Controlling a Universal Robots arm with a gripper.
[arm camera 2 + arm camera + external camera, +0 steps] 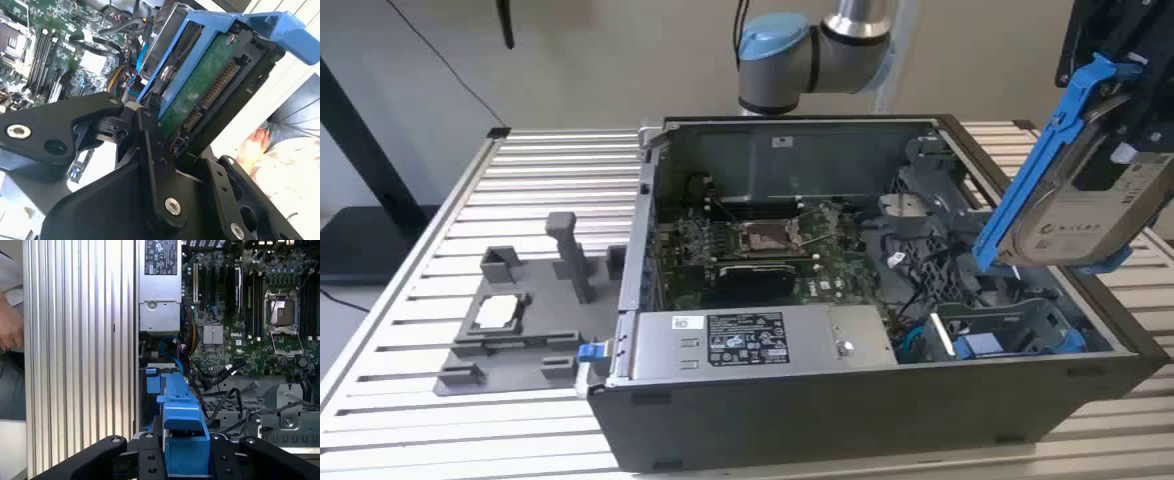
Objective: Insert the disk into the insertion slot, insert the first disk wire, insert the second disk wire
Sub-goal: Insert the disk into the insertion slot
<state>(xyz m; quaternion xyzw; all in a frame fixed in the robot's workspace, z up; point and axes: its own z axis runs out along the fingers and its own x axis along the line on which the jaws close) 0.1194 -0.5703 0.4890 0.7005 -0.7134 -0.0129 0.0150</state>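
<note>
1 disk point(1074, 205) is held in the end effector point(186, 446), which is closed on it. In the first wrist view the blue carrier frame point(182, 410) is seen clamped between the 2 black fingers point(150, 456).

The disk is carried in the air above the edge of the open computer case point(854, 430) at the exterior view's right, and nothing inside the case is touched by it. Its long axis is set steeply, close to upright. The lower end is tipped toward the case's interior and the upper end leans out past the case's edge.

The insertion slot point(1003, 330) is found in the case's corner nearest the camera at the exterior view's right, just beside the end of the power supply box point(747, 345), and no drive is seen in it. From the end effector the slot lies below, somewhat closer to the case's front edge than the disk's lower end. The 2 are therefore judged to be apart and not yet lined up.

In the second wrist view the disk's connector strip point(217, 87) is shown bare, with no wire seated in it. Loose dark cables point(921, 270) lie in the case between the motherboard point(761, 245) and the slot. The case is borne on the slatted surface point(480, 190).
</note>
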